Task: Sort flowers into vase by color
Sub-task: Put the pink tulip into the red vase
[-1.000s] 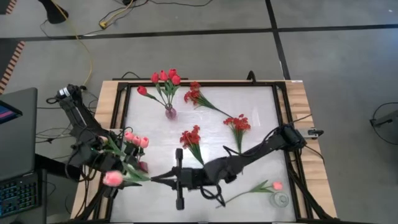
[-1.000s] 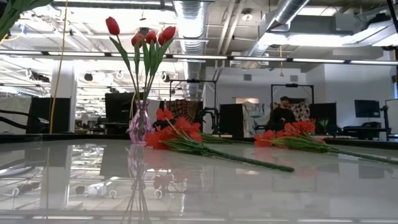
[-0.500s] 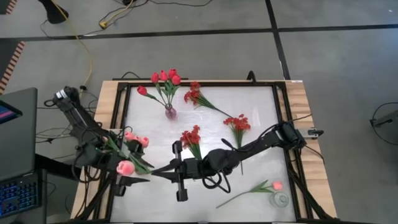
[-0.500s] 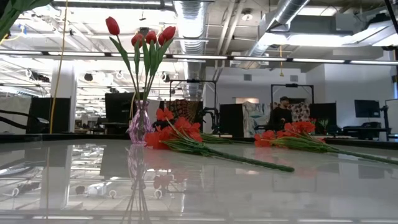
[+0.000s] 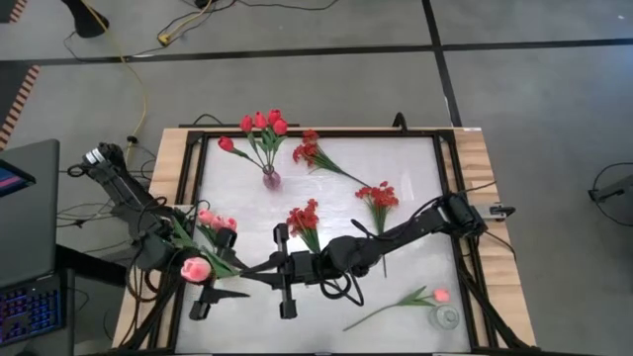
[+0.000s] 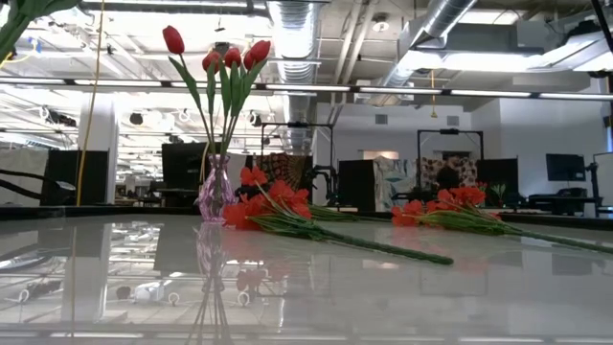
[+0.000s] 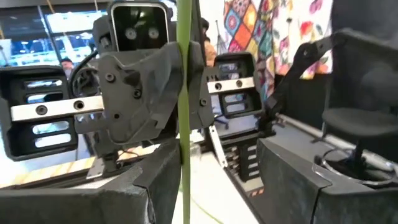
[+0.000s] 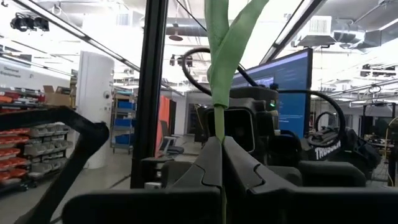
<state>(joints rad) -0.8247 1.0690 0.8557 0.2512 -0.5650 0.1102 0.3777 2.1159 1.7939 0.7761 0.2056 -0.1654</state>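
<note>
My right gripper [image 8: 222, 144] [image 5: 245, 269] is shut on a pink tulip's green stem [image 8: 217, 93] above the table's near left. The tulip's bloom [image 5: 195, 267] is high up, over the left edge. My left gripper [image 7: 221, 155] [image 5: 220, 295] faces it from the left, open. The stem [image 7: 184, 112] runs down between the left fingers, close to one of them. Red tulips [image 5: 262, 124] stand in a purple glass vase [image 5: 270, 179] [image 6: 215, 192] at the far left. Three more pink tulips [image 5: 215, 220] stand by the left arm. Another pink tulip [image 5: 438, 295] lies beside a clear vase [image 5: 447, 318]. My right gripper pinches the pink tulip's stem [image 8: 219, 134] between its two shut fingers, below the leaves. The fingers come from the table's right, slanting a little upward, and lie across the stem. The flower is lifted clear and stands nearly upright. Whether my left gripper touches the stem, I cannot tell.
Three sprays of small red blossoms [image 5: 307, 150] [image 5: 379, 195] [image 5: 304, 216] lie on the white tabletop, and two of these sprays [image 6: 263, 203] [image 6: 450, 201] show in the low view. A black frame [image 5: 447, 178] rims the table. A laptop [image 5: 25, 247] sits off its left side.
My left gripper has moved toward the table's right, closer to my right gripper and the stem, and has stayed open. My right gripper has tipped a little upward. The pink bloom has swung a short way toward the far edge.
</note>
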